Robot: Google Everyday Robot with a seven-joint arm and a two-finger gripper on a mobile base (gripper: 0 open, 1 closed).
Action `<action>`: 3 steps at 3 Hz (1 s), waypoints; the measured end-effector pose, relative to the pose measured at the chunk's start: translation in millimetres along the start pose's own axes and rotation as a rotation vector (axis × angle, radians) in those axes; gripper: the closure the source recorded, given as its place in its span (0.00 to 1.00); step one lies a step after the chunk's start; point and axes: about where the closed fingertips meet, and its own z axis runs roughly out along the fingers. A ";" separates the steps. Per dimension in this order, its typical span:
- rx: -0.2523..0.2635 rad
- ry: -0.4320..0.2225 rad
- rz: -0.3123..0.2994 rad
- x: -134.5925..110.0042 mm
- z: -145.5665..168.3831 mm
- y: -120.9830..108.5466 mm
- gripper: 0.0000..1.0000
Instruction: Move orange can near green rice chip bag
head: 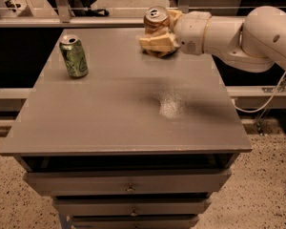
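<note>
The orange can (156, 19), with its silver pull-tab top showing, sits in my gripper (157, 36) over the back part of the grey table top (109, 109), a little right of centre. The gripper is shut on the can and holds it upright, well above the table near its back edge. The white arm (238, 30) reaches in from the right. The green rice chip bag is hidden behind the gripper and arm; I cannot see it.
A green can (74, 56) stands upright at the back left of the table. A rail and glass partition (86, 13) run behind the table. Drawers (128, 187) lie below the front edge. Speckled floor lies on both sides.
</note>
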 end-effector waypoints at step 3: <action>0.273 0.045 0.188 85.4 -53.0 -125.1 1.00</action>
